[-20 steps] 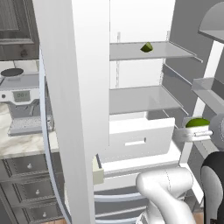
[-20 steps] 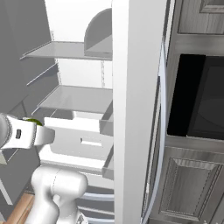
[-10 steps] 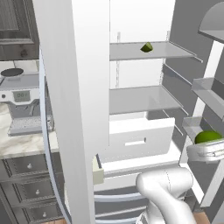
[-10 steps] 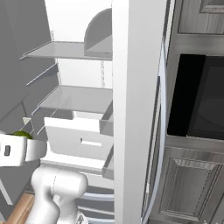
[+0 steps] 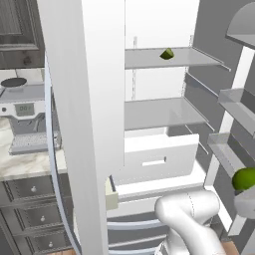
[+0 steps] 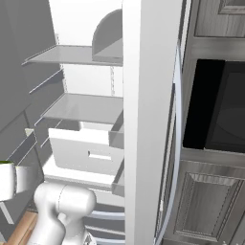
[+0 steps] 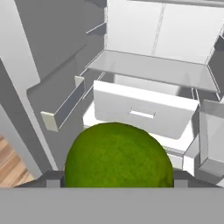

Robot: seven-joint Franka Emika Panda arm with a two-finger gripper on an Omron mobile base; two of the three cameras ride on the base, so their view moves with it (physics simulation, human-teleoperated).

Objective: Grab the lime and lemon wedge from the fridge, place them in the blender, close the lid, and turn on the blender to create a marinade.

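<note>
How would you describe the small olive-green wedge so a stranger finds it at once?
Start at the tall white fridge with its door open. On its top pale shelf sits the small olive-green lemon wedge. Its pointed top distinguishes it from the round green lime at the gripper.

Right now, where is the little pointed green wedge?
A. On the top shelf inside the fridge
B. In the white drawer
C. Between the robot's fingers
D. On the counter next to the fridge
A: in the left base view the wedge sits on the top shelf of the fridge, while the gripper holds the round lime.
</note>
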